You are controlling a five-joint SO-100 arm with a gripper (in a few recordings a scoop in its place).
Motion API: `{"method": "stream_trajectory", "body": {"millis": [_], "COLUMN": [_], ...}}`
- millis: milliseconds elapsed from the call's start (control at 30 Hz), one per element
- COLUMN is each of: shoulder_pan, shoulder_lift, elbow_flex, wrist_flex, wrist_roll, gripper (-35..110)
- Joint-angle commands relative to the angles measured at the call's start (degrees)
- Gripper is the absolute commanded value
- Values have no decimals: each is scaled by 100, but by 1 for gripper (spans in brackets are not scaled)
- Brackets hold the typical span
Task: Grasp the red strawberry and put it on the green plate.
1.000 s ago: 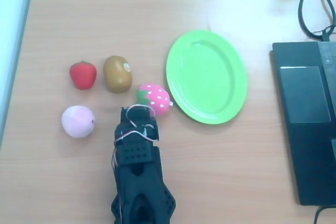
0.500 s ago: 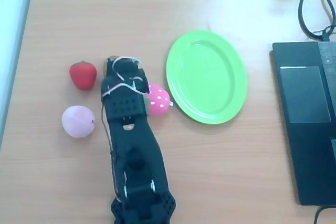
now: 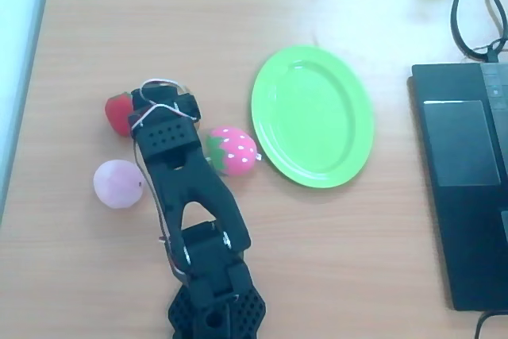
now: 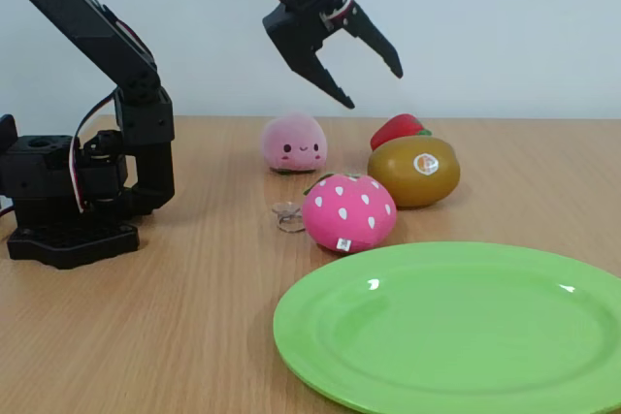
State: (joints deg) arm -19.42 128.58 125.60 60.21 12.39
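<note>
The red strawberry [image 3: 117,111] lies at the left of the table in the overhead view, its right side covered by the arm. In the fixed view the red strawberry [image 4: 398,129] peeks out behind a brown kiwi [image 4: 415,170]. The gripper [image 4: 372,87] hangs open in the air above both, holding nothing, its fingers pointing down and well apart. From above, the gripper [image 3: 152,99] sits just right of the strawberry and hides the kiwi. The green plate [image 3: 312,115] lies empty to the right, and the green plate [image 4: 456,327] fills the front of the fixed view.
A pink white-dotted strawberry [image 3: 232,151] lies between the arm and the plate. A pale pink peach [image 3: 117,183] sits left of the arm. A black laptop [image 3: 468,180] and cables [image 3: 476,13] occupy the right edge. The arm's base [image 4: 68,191] stands at the left.
The arm has stretched forward and swung left, from beside the pink strawberry, over the kiwi, to just right of the red strawberry. No fruit has moved.
</note>
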Motion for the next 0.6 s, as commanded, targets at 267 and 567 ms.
{"method": "stream_trajectory", "body": {"millis": [267,567], "shoulder_pan": [-554,-809], "shoulder_lift": [-853,-1793], "elbow_flex": [-439,-879], "wrist_flex": [-62,-105], "wrist_roll": [492,791], "gripper": [45,54]}}
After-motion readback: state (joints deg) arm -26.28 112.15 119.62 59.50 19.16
